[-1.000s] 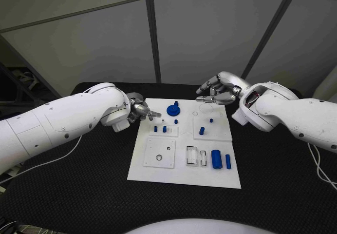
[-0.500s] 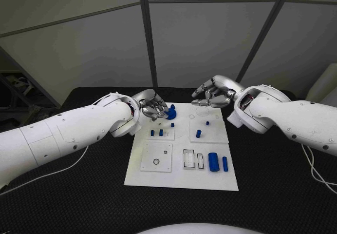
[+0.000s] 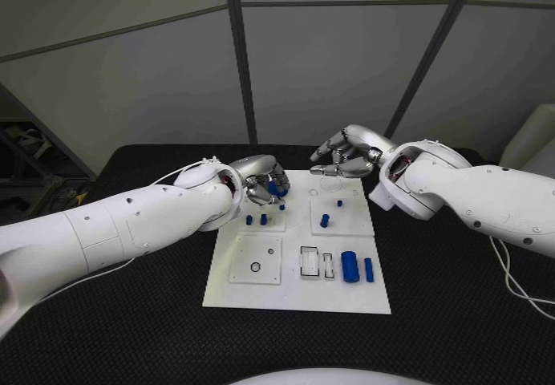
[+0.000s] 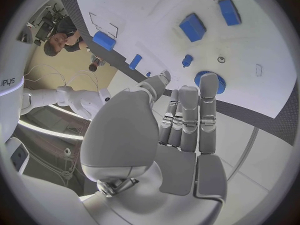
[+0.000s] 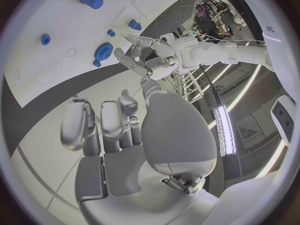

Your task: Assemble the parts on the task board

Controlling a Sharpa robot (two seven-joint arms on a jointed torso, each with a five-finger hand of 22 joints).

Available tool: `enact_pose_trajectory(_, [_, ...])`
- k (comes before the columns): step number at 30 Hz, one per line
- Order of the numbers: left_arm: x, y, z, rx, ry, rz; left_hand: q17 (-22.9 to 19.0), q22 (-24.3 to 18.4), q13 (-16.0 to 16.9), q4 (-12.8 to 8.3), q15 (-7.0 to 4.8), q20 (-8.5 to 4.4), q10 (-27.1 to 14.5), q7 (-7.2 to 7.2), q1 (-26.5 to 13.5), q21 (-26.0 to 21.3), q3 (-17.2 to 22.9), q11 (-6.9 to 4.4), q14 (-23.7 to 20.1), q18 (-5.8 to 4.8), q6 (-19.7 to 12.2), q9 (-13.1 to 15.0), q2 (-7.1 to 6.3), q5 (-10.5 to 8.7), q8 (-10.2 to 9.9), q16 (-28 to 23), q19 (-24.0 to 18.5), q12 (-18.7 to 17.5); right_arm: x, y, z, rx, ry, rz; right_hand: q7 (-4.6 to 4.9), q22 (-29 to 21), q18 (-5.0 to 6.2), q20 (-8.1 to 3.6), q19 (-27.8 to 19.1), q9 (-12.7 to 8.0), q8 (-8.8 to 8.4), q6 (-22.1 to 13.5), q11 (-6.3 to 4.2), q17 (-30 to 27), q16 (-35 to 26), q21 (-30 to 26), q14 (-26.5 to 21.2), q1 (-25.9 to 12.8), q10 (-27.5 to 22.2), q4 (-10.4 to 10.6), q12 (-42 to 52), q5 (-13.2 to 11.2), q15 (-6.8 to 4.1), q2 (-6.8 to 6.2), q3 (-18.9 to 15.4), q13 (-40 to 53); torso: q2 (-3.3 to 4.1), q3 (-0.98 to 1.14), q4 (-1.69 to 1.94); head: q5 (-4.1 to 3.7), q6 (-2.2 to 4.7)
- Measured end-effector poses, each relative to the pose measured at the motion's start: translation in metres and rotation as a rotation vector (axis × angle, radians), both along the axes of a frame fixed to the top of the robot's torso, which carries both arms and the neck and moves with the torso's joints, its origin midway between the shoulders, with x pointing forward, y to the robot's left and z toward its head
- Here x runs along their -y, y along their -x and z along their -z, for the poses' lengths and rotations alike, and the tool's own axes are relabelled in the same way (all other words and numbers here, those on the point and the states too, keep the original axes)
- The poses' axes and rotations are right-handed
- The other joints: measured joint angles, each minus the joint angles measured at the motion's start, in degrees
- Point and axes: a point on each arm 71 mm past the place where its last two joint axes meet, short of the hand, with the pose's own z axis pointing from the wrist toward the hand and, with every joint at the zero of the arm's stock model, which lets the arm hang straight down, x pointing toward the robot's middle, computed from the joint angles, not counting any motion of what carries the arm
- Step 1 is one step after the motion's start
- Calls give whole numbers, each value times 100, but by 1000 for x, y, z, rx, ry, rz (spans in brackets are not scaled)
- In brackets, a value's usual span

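The left robot hand hovers with fingers apart over the blue gear near the task board's far edge; it should descend squarely before pinching. The right robot hand hangs loosely curled, holding nothing.

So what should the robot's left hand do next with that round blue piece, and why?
Probably lower the left hand a little and close its fingers on the round blue gear-like part. The hand is right at that part at the far end of the task board, fingers apart, holding nothing. The right hand waits, curled, above the board.
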Motion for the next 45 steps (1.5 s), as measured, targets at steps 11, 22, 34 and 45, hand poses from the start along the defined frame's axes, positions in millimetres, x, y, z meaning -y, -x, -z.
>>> enact_pose_trajectory(11, [7,-5,9,-10,-145,33,658,849,-443,-13,-24,-38,93,-26,-5,1118,-19,-52,393,-230,94,-361,81,0,0,895,571,109,-2,0,0,0,-1,-3,0,0,0,0,0,4,0,0,0,0,0,0,0,0,0,0,0,0,0,0,0,0,3,5,-5,38,-25])
enact_pose_trajectory(22, [8,-11,15,-30,-210,31,703,938,-521,-13,-5,-17,124,-29,-30,1206,-19,-42,412,-230,133,-423,105,1,21,982,592,130,-3,-1,0,0,-2,-5,0,0,0,0,0,4,0,0,0,0,0,0,0,0,0,17,0,0,0,0,17,1,7,4,-2,15,-47])
enact_pose_trajectory(34, [10,-15,16,-35,-227,35,787,1104,-649,-4,-45,-48,197,-70,-28,1406,23,-74,452,-229,234,-514,179,3,44,1116,663,193,-6,-1,0,0,-3,-10,0,0,0,0,0,3,0,0,0,-1,0,0,0,0,0,17,0,0,0,0,17,1,7,2,0,-14,-64])
enact_pose_trajectory(45, [14,-16,17,-36,-229,45,868,1240,-743,18,-45,-48,278,-76,-70,1571,79,-73,492,-227,282,-586,221,3,66,1227,745,259,-6,-1,0,0,-3,-11,0,0,0,0,0,2,0,0,0,7,0,0,0,0,0,17,0,0,0,0,17,1,0,3,0,-37,-76])
